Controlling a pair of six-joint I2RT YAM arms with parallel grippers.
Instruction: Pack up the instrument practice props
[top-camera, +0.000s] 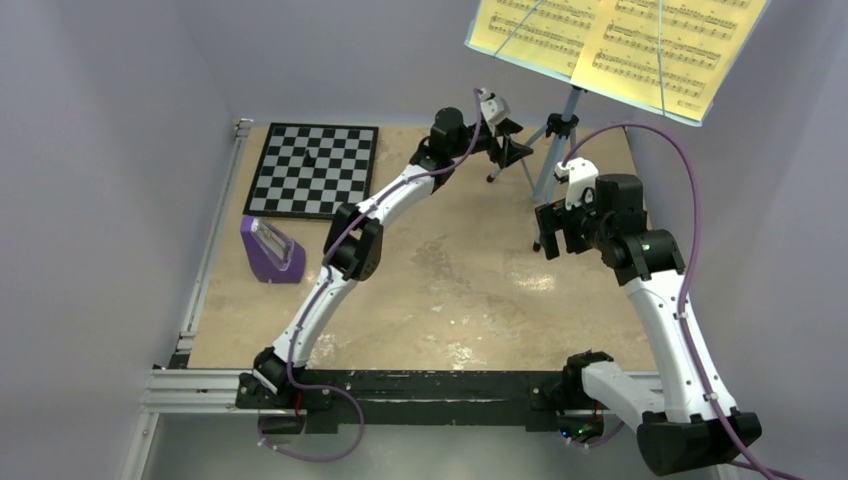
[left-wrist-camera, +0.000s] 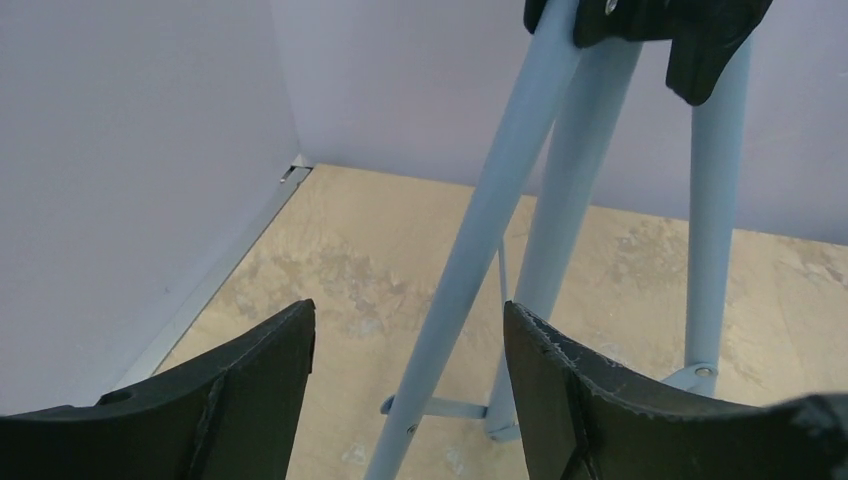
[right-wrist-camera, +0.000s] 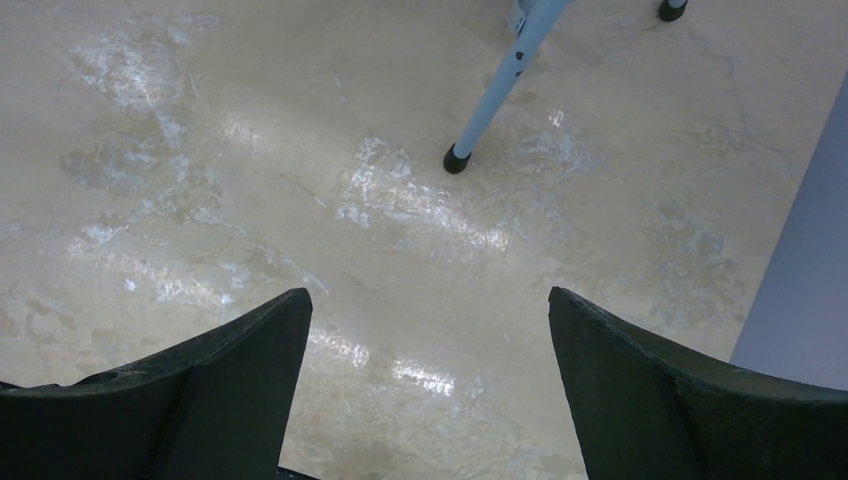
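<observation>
Trouble, if it comes, will likely start at the music stand (top-camera: 572, 103), which stands on its three legs at about one o'clock on the table (top-camera: 470, 290), with the yellow sheet music (top-camera: 640, 50) held on its tray up top by thin blue page holders. The left gripper (left-wrist-camera: 408, 310) is open at the stand's ten o'clock side, holding nothing, and one thin blue leg (left-wrist-camera: 465, 265) runs through the gap between its fingers without touching either. The right gripper (right-wrist-camera: 428, 295) is open too and empty, hanging over bare table at the stand's six o'clock, near a rubber foot (right-wrist-camera: 456, 158). The purple metronome (top-camera: 270, 250) sits untouched at nine o'clock, below the checkerboard (top-camera: 313, 168) at eleven.

To me the stand looks top-heavy. A pinch low on one leg, followed by a pull, could tip it over or send the pages sliding off. A round tube may also twist or slip in flat fingers. The right arm, so close under the tray, could knock it.
</observation>
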